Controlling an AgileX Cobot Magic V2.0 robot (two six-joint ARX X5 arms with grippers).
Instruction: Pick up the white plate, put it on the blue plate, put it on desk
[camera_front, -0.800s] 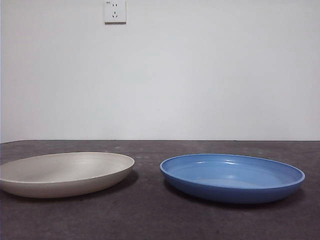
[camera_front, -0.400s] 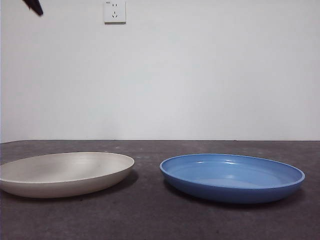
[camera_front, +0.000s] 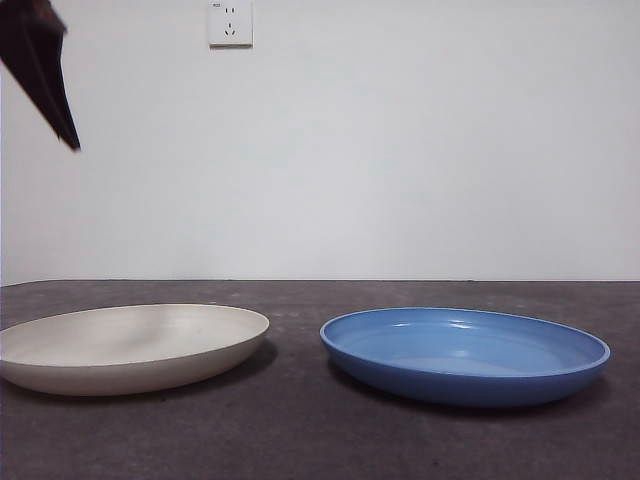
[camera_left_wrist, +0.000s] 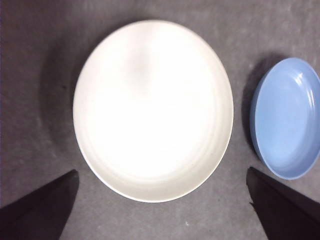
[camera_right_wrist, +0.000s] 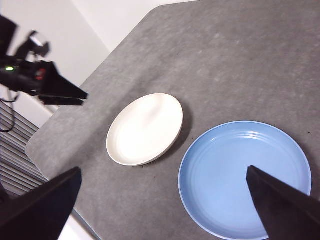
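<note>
Dark grey and mottled, the surface (camera_front: 300, 440) carries both plates, which lie side by side and apart, with a bare strip between them. The white plate (camera_front: 130, 347) sits flat and untouched, and the blue plate (camera_front: 465, 355) sits flat too, with nothing in it.

The left gripper (camera_left_wrist: 160, 207) hangs high above the white plate, and its jaws are spread wide, wider than the plate looks from there, holding nothing. In the front view only a dark tip shows at the top corner on the white plate's side. The right gripper (camera_right_wrist: 165, 205) waits high above the blue plate, jaws also spread and holding nothing.

I judge that the first step is in hand: the approach to the white plate, with no grasp yet. The plate is shallow and lies flat, so the next move probably calls for coming down to the rim and closing one jaw over its edge; a grasp from straight above the middle would find nothing to pinch.
</note>
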